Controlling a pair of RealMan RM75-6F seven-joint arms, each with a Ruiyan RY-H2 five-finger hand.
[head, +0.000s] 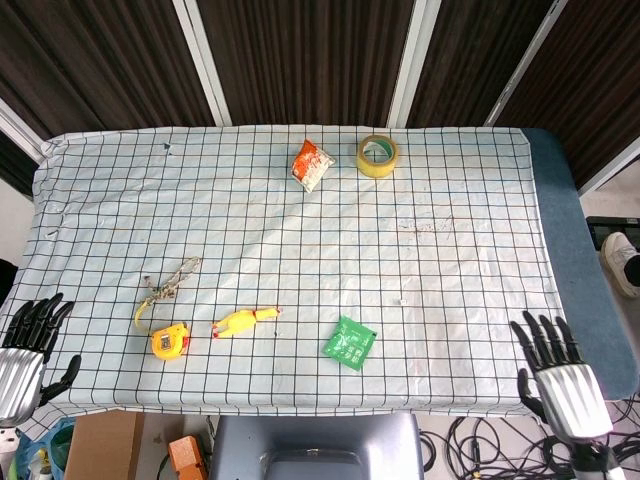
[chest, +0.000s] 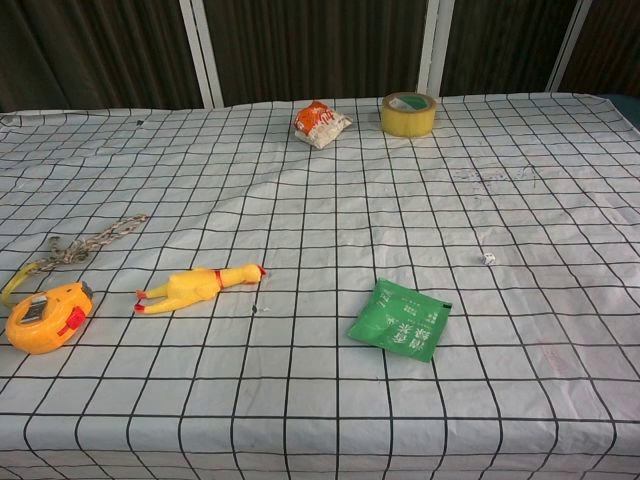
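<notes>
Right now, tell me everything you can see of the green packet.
The green packet is a flat, roughly square pouch of glossy green film with pale printed characters on its face. It looks sealed and a little puffed. It lies face up and skewed to the grid lines on the checked tablecloth, near the front edge, right of the yellow rubber chicken. Nothing else touches it.
</notes>
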